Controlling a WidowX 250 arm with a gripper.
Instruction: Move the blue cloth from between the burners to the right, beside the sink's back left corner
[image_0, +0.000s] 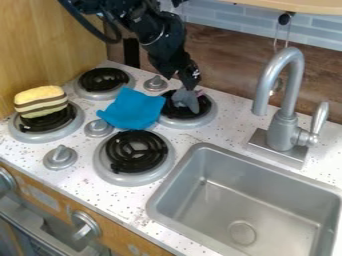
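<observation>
Four black-coil burners (105, 163) on my speckled surface (127, 202). Left of frame: yellow striped toy (41, 98) on a burner. Blue cloth (133, 108) upper center-left, among burners. Next, small gray thing (186, 101) at the upper-center burner, right under my hand (191, 87); can't tell if clenched or released. Sink (234, 200) lower right, faucet (285, 125) upper right.

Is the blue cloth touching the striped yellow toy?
Apart. The camera view shows part of a burner and a strip of speckled counter between the blue cloth and the striped yellow toy.
</observation>
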